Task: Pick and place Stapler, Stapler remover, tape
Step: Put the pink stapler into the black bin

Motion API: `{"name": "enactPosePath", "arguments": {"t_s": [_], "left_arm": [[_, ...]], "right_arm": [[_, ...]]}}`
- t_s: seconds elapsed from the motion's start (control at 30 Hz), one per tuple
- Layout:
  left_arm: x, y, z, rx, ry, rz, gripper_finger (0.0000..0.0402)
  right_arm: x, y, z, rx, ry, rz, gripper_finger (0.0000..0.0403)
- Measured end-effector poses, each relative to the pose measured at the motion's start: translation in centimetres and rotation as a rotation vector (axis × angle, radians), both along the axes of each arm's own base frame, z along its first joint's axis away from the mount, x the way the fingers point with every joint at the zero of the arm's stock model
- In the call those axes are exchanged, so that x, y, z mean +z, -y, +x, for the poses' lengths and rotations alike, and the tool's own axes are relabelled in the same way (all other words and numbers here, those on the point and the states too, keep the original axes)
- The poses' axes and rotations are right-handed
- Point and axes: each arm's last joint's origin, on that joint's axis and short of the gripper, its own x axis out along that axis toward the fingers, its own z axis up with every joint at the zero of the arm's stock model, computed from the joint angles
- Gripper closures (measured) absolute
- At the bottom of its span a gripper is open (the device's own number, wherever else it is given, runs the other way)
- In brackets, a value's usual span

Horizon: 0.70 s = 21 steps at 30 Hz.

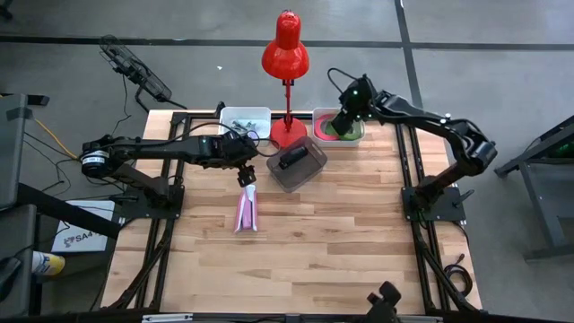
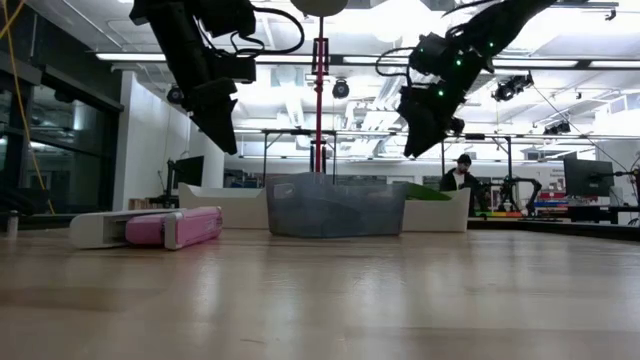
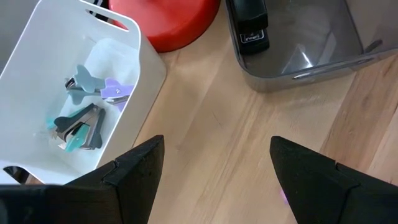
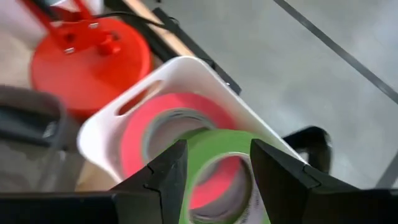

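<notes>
A green tape ring (image 4: 231,144) lies on a pink tape ring (image 4: 138,130) inside a white bin (image 4: 180,67) at the table's far right. My right gripper (image 4: 214,163) hangs open above that bin (image 1: 317,115), clear of the tape. A pink and white stapler (image 1: 246,212) lies flat on the table. My left gripper (image 1: 246,173) hovers open above its far end, with nothing between its fingers (image 3: 134,168). A black stapler (image 3: 249,28) lies in a grey bin (image 1: 309,175). Staple removers (image 3: 84,109) lie in another white bin (image 3: 146,68).
A red desk lamp (image 1: 285,54) stands on its round base (image 3: 165,22) between the two white bins at the far edge. The grey bin sits just in front of it. Bare wood stretches across the near half of the table (image 1: 341,251).
</notes>
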Motion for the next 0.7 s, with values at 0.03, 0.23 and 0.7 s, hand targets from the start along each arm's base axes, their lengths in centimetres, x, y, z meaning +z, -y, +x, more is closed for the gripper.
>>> {"name": "enactPosePath", "arguments": {"t_s": [0.03, 0.23, 0.7], "left_arm": [[0.0, 0.0, 0.0, 0.005, 0.002, -0.002, 0.0113], [-0.3, 0.1, -0.5, 0.105, -0.007, -0.064, 0.0113], [-1.0, 0.8, -1.5, 0.413, 0.02, -0.386, 0.0113]], "right_arm": [[0.0, -0.3, 0.3, 0.015, -0.002, -0.002, 0.0236], [0.0, -1.8, 1.6, 0.081, -0.027, -0.022, 0.0236], [-0.2, -3.6, 2.8, 0.137, -0.077, -0.038, 0.0236]]}}
